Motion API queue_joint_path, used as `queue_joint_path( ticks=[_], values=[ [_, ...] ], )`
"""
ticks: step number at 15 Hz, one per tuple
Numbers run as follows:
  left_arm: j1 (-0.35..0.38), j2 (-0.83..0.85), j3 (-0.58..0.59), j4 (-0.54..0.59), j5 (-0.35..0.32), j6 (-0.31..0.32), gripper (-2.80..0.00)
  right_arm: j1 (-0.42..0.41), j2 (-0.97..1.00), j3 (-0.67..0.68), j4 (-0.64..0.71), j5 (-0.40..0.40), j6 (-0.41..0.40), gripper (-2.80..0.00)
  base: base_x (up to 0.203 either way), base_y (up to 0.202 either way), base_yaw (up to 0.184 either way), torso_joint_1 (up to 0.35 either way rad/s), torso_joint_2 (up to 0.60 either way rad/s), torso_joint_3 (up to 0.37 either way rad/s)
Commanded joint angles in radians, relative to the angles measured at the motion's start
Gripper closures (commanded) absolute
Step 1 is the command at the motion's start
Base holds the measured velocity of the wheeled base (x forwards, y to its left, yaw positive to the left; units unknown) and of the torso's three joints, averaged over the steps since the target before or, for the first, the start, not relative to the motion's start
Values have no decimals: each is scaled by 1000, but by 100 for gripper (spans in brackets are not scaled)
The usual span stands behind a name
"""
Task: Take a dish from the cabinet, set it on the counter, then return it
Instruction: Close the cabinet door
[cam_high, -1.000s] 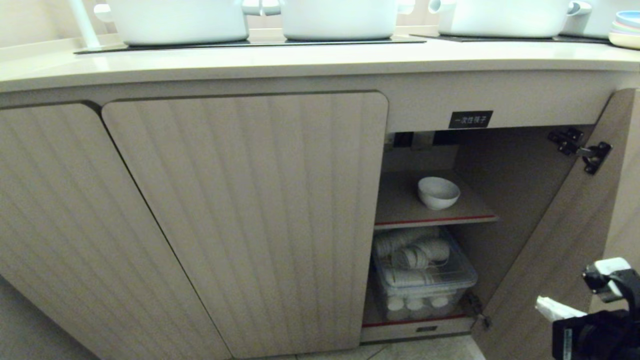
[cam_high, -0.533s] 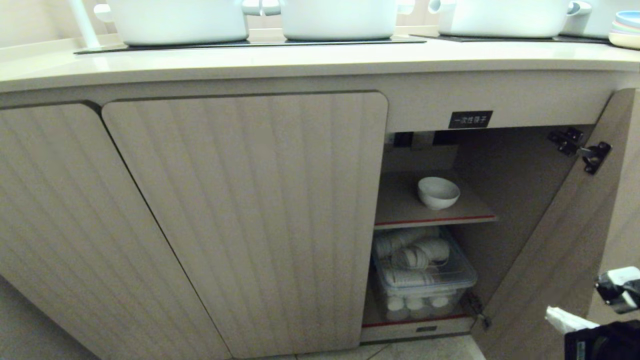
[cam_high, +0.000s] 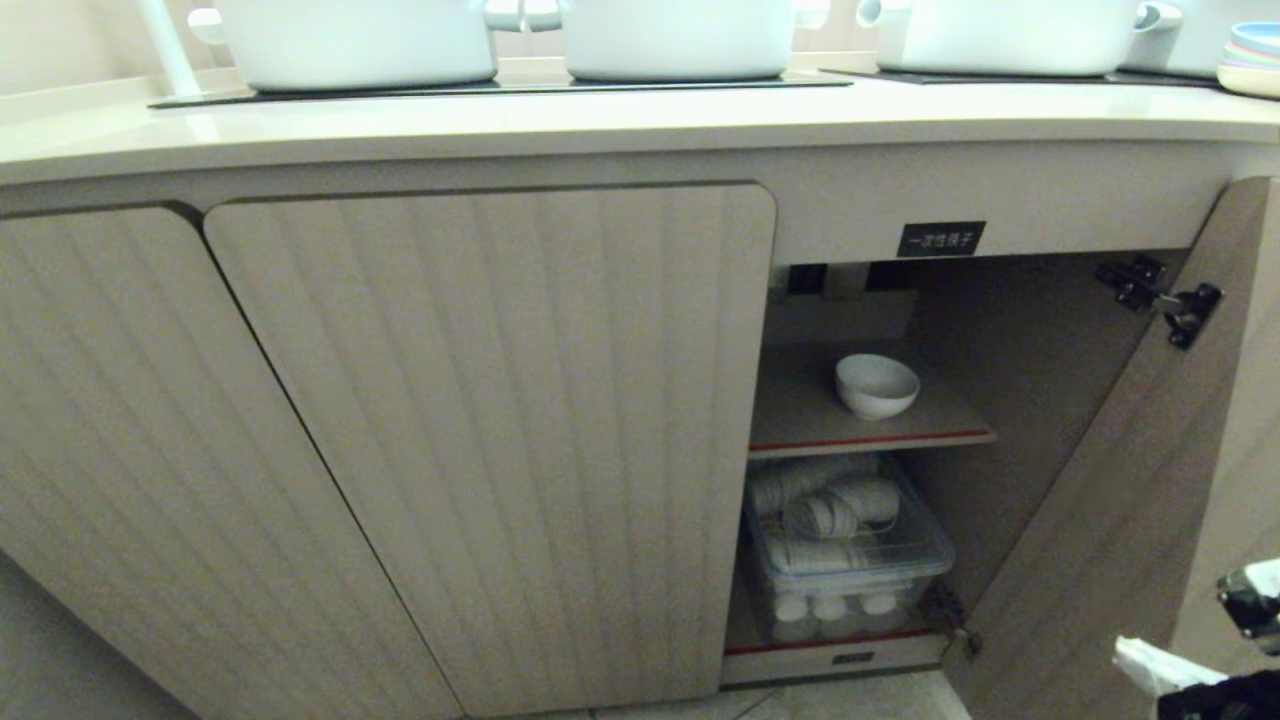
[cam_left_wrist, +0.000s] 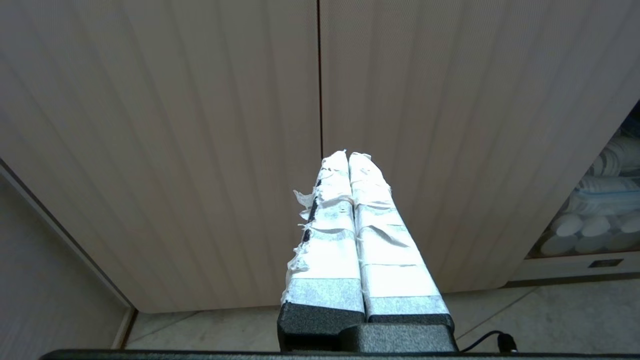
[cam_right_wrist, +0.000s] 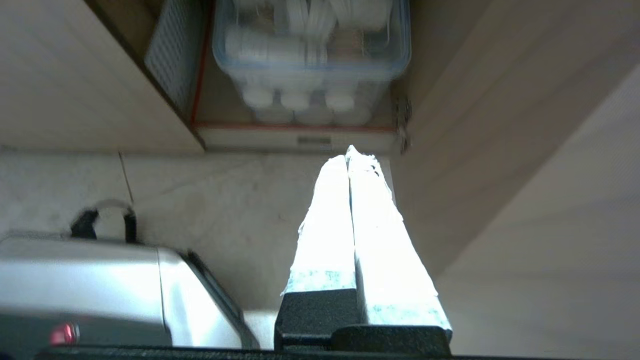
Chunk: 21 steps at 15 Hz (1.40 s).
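Observation:
The dish (cam_high: 877, 384), a small white bowl, rests upright on the upper red-edged shelf (cam_high: 870, 436) inside the open cabinet (cam_high: 1000, 330) under the black label (cam_high: 941, 239). The counter (cam_high: 600, 115) runs across the top of the head view. My right gripper (cam_high: 1140, 660) (cam_right_wrist: 348, 152) is low at the bottom right, in front of the swung-open door (cam_high: 1130, 480), shut and empty, well below and right of the dish. My left gripper (cam_left_wrist: 347, 156) is shut and empty, facing the closed fluted doors.
Big white pots (cam_high: 350, 40) stand on the black cooktop (cam_high: 500, 88). Stacked plates (cam_high: 1250, 60) sit at the counter's far right. A clear plastic bin (cam_high: 850, 560) (cam_right_wrist: 310, 45) of white cups fills the lower shelf. My own metal base (cam_right_wrist: 100, 295) lies near the right gripper, over the tiled floor.
My right gripper has drawn back toward the bottom right corner of the head view. The dish, door and left arm have not moved.

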Motion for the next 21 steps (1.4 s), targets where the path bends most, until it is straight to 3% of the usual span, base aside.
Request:
queue_joint_path(
  ticks=[1,6,10,15,18,21],
  values=[
    [0,0,0,1,0,0,0,-5,-43,0,27,-2,0,0,0,0,0,0,0,0],
    [0,0,0,-1,0,0,0,-39,-142,0,76,0,-10,0,0,0,0,0,0,0],
    [0,0,0,1,1,0,0,-114,-262,0,259,1,-26,0,0,0,0,0,0,0],
    [0,0,0,1,0,0,0,-144,-435,0,437,3,-71,0,0,0,0,0,0,0],
    [0,0,0,1,0,0,0,-177,-541,0,497,114,-102,0,0,0,0,0,0,0],
    [0,0,0,-1,0,0,0,-292,-663,-1,589,205,-162,0,0,0,0,0,0,0]
  ],
)
